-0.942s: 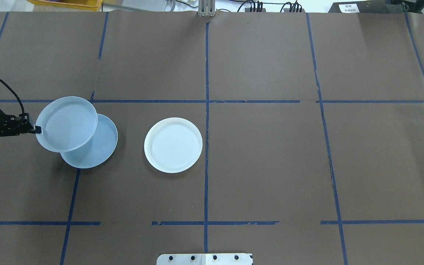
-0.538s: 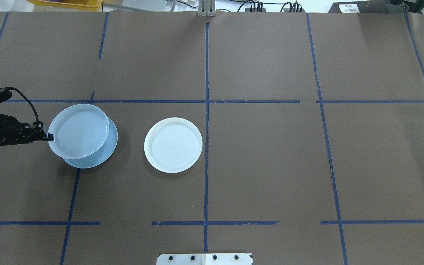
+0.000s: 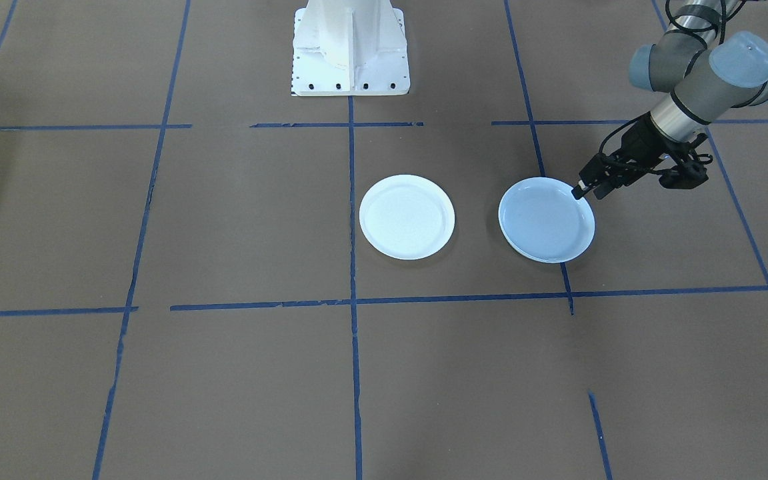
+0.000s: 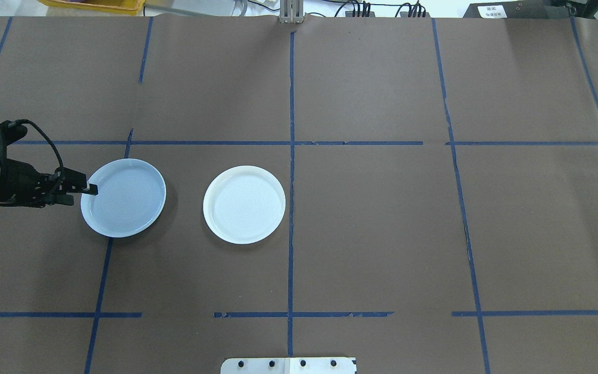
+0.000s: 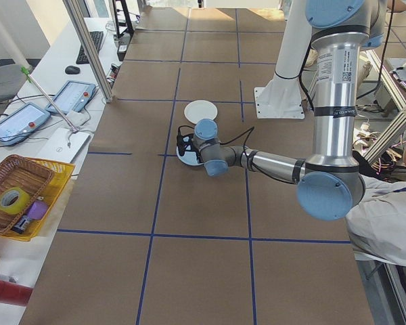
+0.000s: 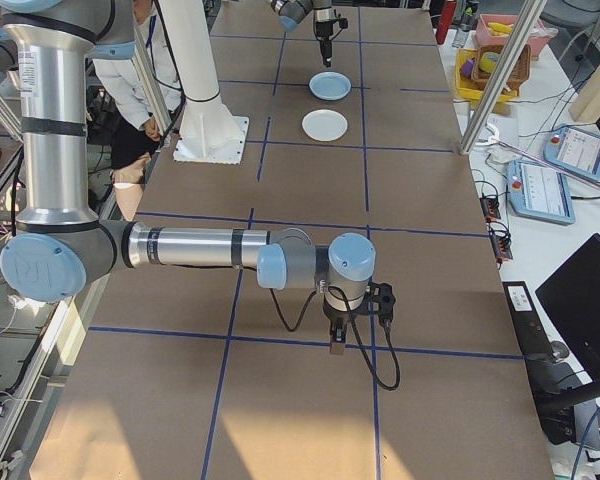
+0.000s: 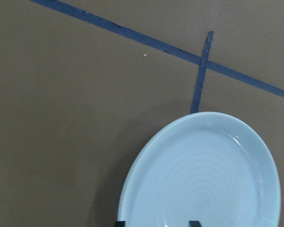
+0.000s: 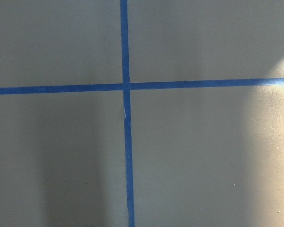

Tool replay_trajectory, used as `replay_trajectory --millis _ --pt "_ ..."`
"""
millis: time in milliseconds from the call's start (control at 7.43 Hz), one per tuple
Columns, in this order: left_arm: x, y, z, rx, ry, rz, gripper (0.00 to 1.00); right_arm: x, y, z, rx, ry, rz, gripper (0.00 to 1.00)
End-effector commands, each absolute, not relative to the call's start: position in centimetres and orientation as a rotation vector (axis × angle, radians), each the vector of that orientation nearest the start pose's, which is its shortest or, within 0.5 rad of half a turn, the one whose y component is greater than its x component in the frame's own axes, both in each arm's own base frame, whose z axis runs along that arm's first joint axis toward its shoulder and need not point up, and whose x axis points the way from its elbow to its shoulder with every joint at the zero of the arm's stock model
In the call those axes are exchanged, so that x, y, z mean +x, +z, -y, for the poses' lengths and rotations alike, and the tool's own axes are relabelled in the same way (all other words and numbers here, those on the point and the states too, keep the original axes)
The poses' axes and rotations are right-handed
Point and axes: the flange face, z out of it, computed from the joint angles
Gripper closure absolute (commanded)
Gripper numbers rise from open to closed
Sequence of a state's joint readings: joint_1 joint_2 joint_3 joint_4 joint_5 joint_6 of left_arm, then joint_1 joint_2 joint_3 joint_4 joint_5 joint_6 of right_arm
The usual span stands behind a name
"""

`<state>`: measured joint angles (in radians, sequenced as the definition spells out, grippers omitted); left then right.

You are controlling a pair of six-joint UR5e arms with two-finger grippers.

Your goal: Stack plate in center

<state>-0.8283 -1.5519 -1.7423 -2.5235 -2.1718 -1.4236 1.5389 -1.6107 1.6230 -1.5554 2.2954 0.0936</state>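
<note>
A pale bluish plate lies flat, nested on the bluish-white center plate, which shows only as a thin rim beneath it. My left gripper is at the stack's left rim, slanted down and open; the wrist view shows its two fingertips apart over the plate. In the front view the left gripper sits at the plate's upper right rim. My right gripper hangs over bare table far to the right; I cannot tell whether it is open or shut.
A whiter plate with a cream-tinged edge lies alone to the right of the stack, just left of the table's middle tape line. Brown paper with blue tape lines covers the table. A person sits beside the robot base.
The left gripper carried the tilted plate right and down. That plate now lies flat, covering the lower bluish plate, and the fingers stand apart at its rim.
</note>
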Motion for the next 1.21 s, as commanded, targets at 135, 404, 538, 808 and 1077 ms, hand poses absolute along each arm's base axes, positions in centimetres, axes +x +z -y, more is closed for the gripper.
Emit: replay_trajectory --millis 135,404,538,808,1077 --pt "36.8 38.0 42.2 -0.028 -0.367 -1.155 0.0 5.2 65.4 47.9 -0.019 0.049 0.724 0.0" --pt "43.3 35.3 39.9 -0.047 -0.424 -1.146 0.0 5.2 65.4 47.9 -0.019 0.049 0.724 0.0" --pt "45.3 35.3 39.5 -0.036 -0.444 -1.13 0.0 5.2 65.4 47.9 -0.019 0.049 0.724 0.0" --pt "48.4 34.9 38.6 -0.056 -0.432 -1.125 0.0 5.2 65.4 47.9 -0.019 0.049 0.726 0.0" --pt "50.8 35.2 38.1 -0.074 -0.423 -1.108 0.04 5.2 65.4 47.9 -0.019 0.049 0.726 0.0"
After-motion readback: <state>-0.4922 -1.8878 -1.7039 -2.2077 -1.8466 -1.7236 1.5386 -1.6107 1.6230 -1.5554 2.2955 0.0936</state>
